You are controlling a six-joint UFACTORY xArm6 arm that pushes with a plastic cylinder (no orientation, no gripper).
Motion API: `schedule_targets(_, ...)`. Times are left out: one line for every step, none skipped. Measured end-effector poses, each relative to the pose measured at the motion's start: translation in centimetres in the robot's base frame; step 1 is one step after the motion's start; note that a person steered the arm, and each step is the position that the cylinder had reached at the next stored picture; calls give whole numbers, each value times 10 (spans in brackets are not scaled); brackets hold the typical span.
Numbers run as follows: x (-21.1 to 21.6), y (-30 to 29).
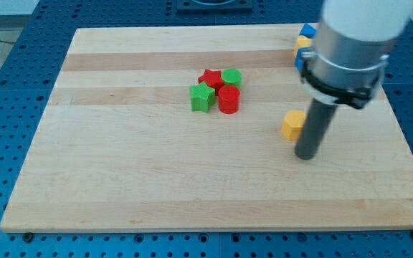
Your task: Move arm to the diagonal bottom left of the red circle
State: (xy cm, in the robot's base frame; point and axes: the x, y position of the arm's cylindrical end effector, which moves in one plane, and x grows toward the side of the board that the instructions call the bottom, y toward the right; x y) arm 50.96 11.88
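Observation:
The red circle [229, 99] stands near the board's middle in a tight cluster, with a green star [202, 97] at its left, a red star [211, 77] above left and a green circle [231, 77] above. My tip [306, 155] rests on the board well to the right of and below the red circle. A yellow block [292, 124] sits just left of the rod, above the tip.
The wooden board [156, 179] lies on a blue pegged table. At the board's top right, a blue block [307, 30] and a yellow block [303, 43] show partly behind the arm's grey body [353, 43].

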Motion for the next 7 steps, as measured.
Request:
schedule_targets(-28,7)
schedule_targets(-56,10)
schedule_targets(-57,8)
schedule_targets(-78,10)
schedule_targets(-106,10)
schedule_targets(-124,23)
schedule_targets(-126,33)
